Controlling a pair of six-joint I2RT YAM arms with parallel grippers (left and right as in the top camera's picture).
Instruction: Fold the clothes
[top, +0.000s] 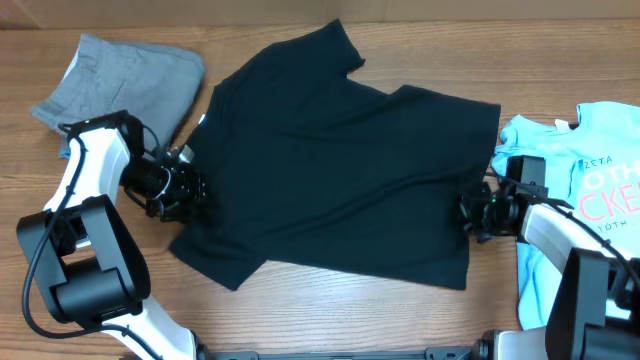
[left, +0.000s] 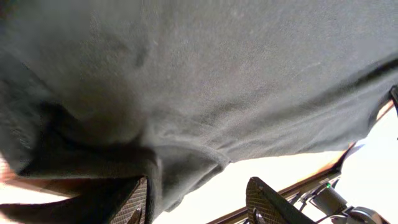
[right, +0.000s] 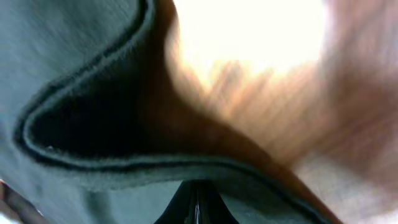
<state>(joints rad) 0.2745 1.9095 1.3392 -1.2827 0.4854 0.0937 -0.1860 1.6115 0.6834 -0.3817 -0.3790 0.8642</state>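
Overhead looks straight down; 2 wrist views sit close against the black T-shirt (top: 340, 170).

Overhead light is even and bright, the picture sharp, with only soft, faint shadows on the worktop (top: 330, 312). The black tee (top: 340, 160) swallows the light, so its folds barely show. In the left wrist view the cloth is close and soft-focused, darkest lower left, and the background burns out white lower right. The right wrist view is heavily blurred, the wood is smeared, and a white glare patch sits at the top.
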